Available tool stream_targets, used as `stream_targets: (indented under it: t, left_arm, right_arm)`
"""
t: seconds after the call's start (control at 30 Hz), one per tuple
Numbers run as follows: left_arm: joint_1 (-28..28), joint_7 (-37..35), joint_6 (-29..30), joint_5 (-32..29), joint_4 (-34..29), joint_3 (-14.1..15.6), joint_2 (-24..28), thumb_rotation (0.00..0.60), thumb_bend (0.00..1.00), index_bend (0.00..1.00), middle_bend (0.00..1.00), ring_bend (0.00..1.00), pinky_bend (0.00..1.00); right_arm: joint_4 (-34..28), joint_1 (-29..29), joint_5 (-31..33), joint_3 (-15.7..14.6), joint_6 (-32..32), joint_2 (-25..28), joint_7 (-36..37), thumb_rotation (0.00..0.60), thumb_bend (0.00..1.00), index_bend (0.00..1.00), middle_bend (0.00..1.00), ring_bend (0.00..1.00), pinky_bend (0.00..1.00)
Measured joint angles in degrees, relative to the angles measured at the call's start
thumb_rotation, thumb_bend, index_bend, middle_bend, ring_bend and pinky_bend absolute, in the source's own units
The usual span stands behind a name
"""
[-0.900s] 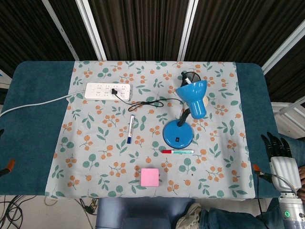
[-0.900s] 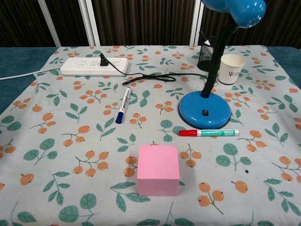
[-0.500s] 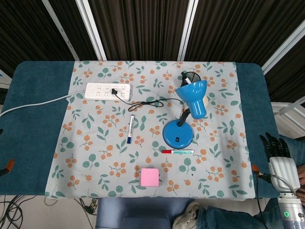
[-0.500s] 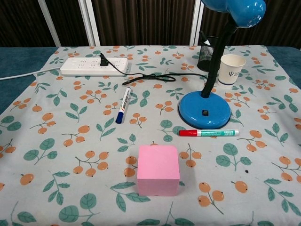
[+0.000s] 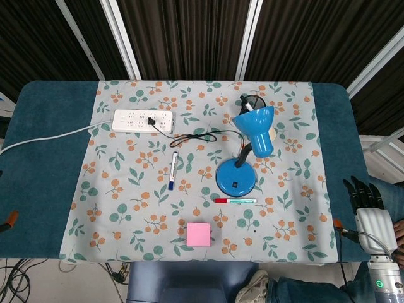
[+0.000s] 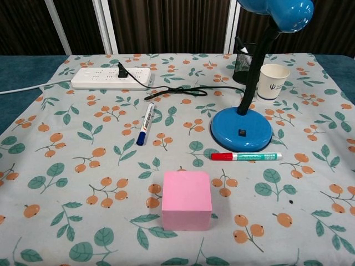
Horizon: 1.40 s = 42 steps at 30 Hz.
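My right hand (image 5: 367,205) hangs off the table's near right corner in the head view, fingers (image 5: 360,189) spread, holding nothing and touching nothing. Nearest to it on the cloth is a red-capped green marker (image 5: 235,201) (image 6: 246,156), in front of a blue desk lamp (image 5: 237,177) (image 6: 242,128). A pink block (image 5: 197,234) (image 6: 186,199) sits near the front edge. A blue-capped marker (image 5: 172,170) (image 6: 145,123) lies left of the lamp. My left hand only partly shows, at the left edge of the head view.
A white power strip (image 5: 142,120) (image 6: 111,78) lies at the back left, its black cable (image 6: 177,92) running to the lamp. A paper cup (image 6: 273,81) and a black mesh pen holder (image 6: 243,64) stand behind the lamp. The floral cloth (image 5: 126,208) covers a blue table (image 5: 38,151).
My right hand has drifted slightly left in the head view, toward the table. Nothing on the table has moved.
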Motion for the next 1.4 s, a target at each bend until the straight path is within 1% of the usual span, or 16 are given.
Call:
stream_targets:
  t: [0.17,0.23,0.27,0.3,0.33,0.4,0.43,0.5,0.53,0.6,0.7,0.8,0.87,1.03,1.17,1.4]
  left_arm:
    - [0.22,-0.62,0.37,-0.03,-0.14,-0.10,0.24,0.600,0.28,0.04,0.04,0.00,0.09]
    - [0.41,-1.19,0.57,-0.23,-0.15,-0.23,0.45,0.600,0.28,0.04,0.04,0.00,0.09]
    - [0.47,-1.40,0.62,-0.40,-0.12,-0.30,0.54,0.600,0.28,0.04,0.04,0.00,0.09]
    - [0.50,-1.55,0.61,-0.59,-0.07,-0.37,0.61,0.600,0.28,0.04,0.04,0.00,0.09]
    - [0.51,-1.72,0.48,-0.75,-0.03,-0.42,0.68,0.600,0.28,0.04,0.04,0.00,0.09]
    - [0.44,-1.92,0.18,-0.76,0.01,-0.41,0.76,0.600,0.28,0.04,0.04,0.00,0.09]
    - [0.38,-1.99,0.08,-0.64,0.02,-0.38,0.80,0.600,0.28,0.04,0.04,0.00,0.09]
    - [0.34,-2.10,0.01,-0.40,0.02,-0.31,0.84,0.600,0.28,0.04,0.04,0.00,0.09]
    - [0.35,-2.19,0.00,-0.32,0.02,-0.27,0.86,0.600,0.28,0.04,0.04,0.00,0.09]
    - [0.38,-2.29,0.05,-0.38,0.05,-0.31,0.90,0.600,0.28,0.04,0.04,0.00,0.09]
    - [0.43,-2.52,0.07,-0.64,0.11,-0.42,0.96,0.600,0.28,0.04,0.04,0.00,0.09]
    - [0.41,-2.72,-0.07,-0.65,0.17,-0.44,1.02,0.600,0.28,0.04,0.04,0.00,0.09]
    - [0.38,-2.86,-0.19,-0.59,0.21,-0.40,1.07,0.600,0.28,0.04,0.04,0.00,0.09]
    - [0.29,-3.13,-0.47,-0.93,0.45,-0.52,1.11,0.600,0.28,0.04,0.04,0.00,0.09]
    - [0.17,-3.22,-0.76,-0.99,0.54,-0.54,1.12,0.600,0.28,0.04,0.04,0.00,0.09]
    - [0.08,-3.68,-1.07,-1.27,0.74,-0.64,1.20,0.600,0.28,0.04,0.04,0.00,0.09]
  right_arm:
    - [-0.34,0.28,-1.03,-0.80,-0.93,0.58,1.01,0.600,0.29,0.03,0.03,0.12,0.27]
    - [-0.43,0.58,-2.22,-1.41,-1.55,0.96,1.74,0.600,0.29,0.03,0.10,0.19,0.32]
    - [-0.48,0.73,-2.83,-1.75,-1.87,1.16,2.23,0.600,0.29,0.03,0.15,0.23,0.34]
    - [-0.57,0.90,-3.38,-2.09,-2.23,1.36,2.80,0.600,0.29,0.04,0.22,0.29,0.37]
    - [-0.69,1.19,-4.03,-2.48,-2.78,1.58,3.54,0.600,0.29,0.04,0.26,0.33,0.38]
    - [-0.86,1.82,-4.57,-2.78,-3.89,1.74,4.10,0.600,0.29,0.05,0.37,0.45,0.43]
    - [-0.97,2.31,-4.69,-2.91,-4.86,1.81,4.30,0.600,0.29,0.05,0.39,0.48,0.44]
    - [-1.17,3.24,-4.68,-3.06,-6.83,1.95,4.60,0.600,0.29,0.05,0.47,0.59,0.48]
    - [-1.34,4.02,-4.60,-3.15,-8.51,2.07,4.77,0.600,0.29,0.05,0.49,0.62,0.49]
    - [-1.57,5.46,-4.40,-3.18,-11.45,2.21,4.86,0.600,0.33,0.05,0.56,0.69,0.52]
    - [-1.91,8.54,-3.82,-2.88,-16.42,1.96,4.12,0.600,0.40,0.05,0.62,0.77,0.56]
    - [-2.29,11.68,-2.66,-2.14,-20.45,0.69,2.53,0.600,0.47,0.05,0.67,0.81,0.60]
    - [-2.56,13.29,-1.40,-1.51,-22.98,-0.39,1.65,0.600,0.49,0.05,0.69,0.83,0.62]
    - [-3.19,17.17,1.97,0.13,-27.94,-3.41,-1.61,0.600,0.50,0.05,0.72,0.86,0.67]
    - [-3.80,19.46,4.71,1.15,-31.22,-5.33,-3.64,0.600,0.54,0.05,0.74,0.87,0.71]
    - [-3.41,23.52,9.75,2.59,-36.06,-9.21,-6.90,0.600,0.55,0.04,0.75,0.87,0.76]
